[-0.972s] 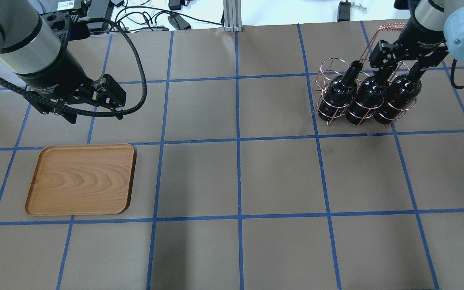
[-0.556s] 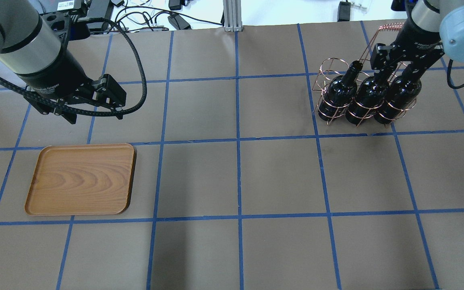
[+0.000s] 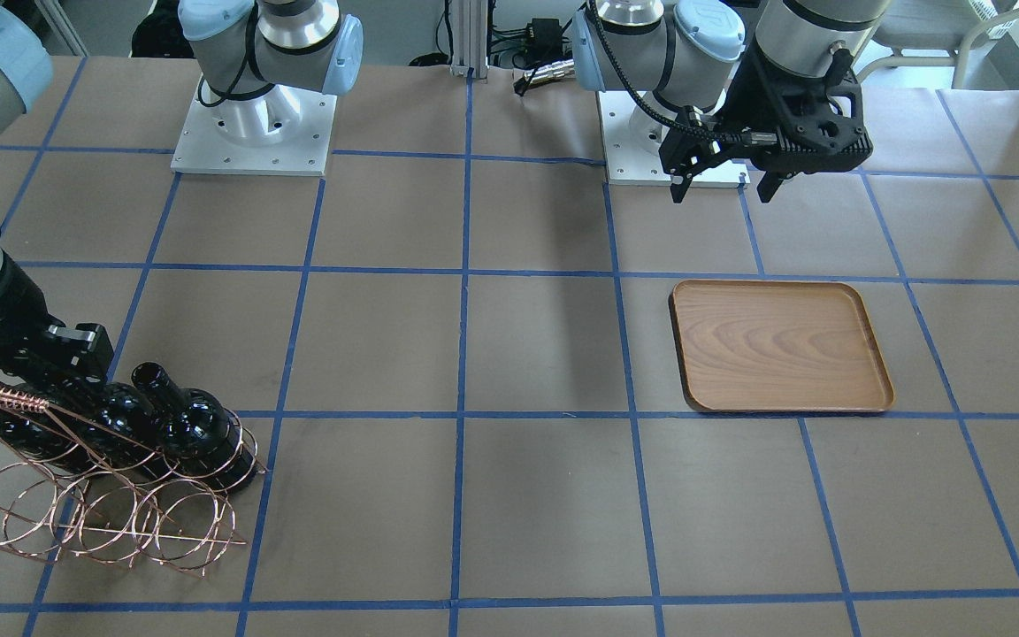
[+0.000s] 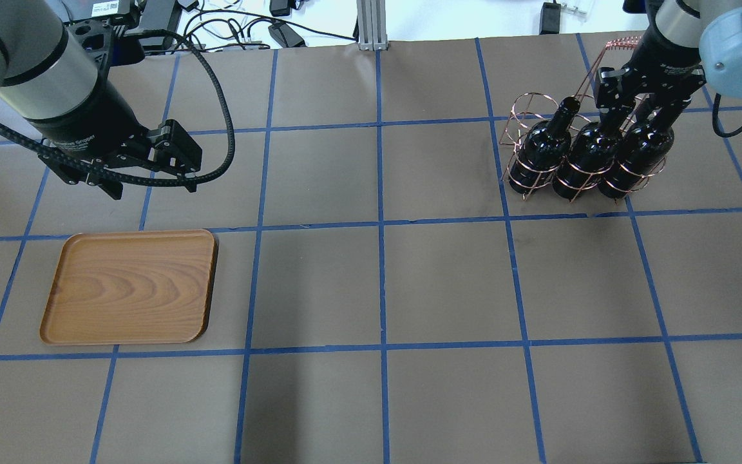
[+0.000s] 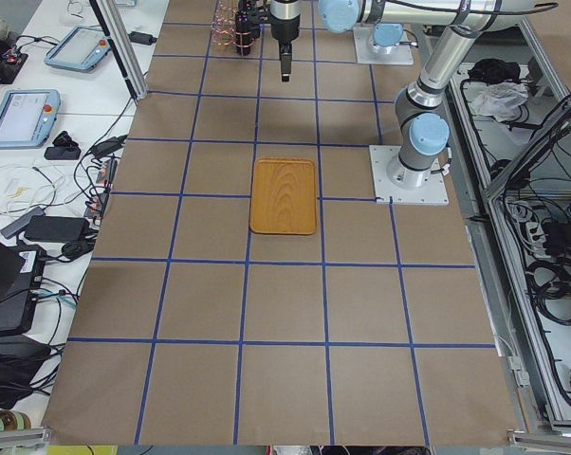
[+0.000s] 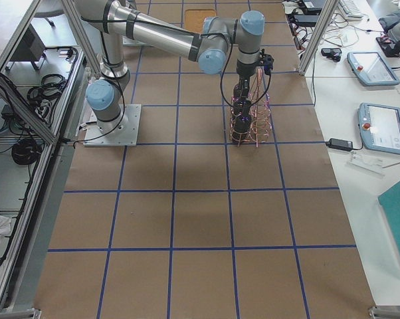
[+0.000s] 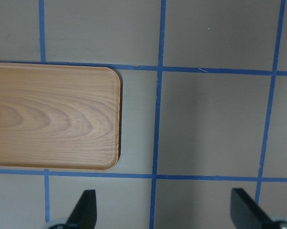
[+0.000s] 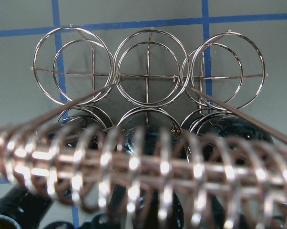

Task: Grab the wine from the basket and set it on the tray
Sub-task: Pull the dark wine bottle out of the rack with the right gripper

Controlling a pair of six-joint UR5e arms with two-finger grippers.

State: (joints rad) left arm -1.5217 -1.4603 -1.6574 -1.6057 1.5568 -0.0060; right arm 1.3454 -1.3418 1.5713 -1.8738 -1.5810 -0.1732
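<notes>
- Surface: brown, gridded with blue tape.
- Tray: lies flat on the robot's left.
- Basket: stands on the robot's right, well apart from the tray.
- Wine: 3 bottles upright in the basket's robot-side row.
- Right hand: fingers closing at 2 bottle necks; whether they touch cannot be told.
- Left hand: fingers spread wide, above the surface near the tray.

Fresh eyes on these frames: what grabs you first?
Three glossy near-black glass wine bottles sit in a copper-coloured wire ring rack at the table's far right, with the right gripper closing at their necks. Over on the robot's left, the flat brown wooden tray holds nothing, and the left gripper hovers open just beyond it.
</notes>
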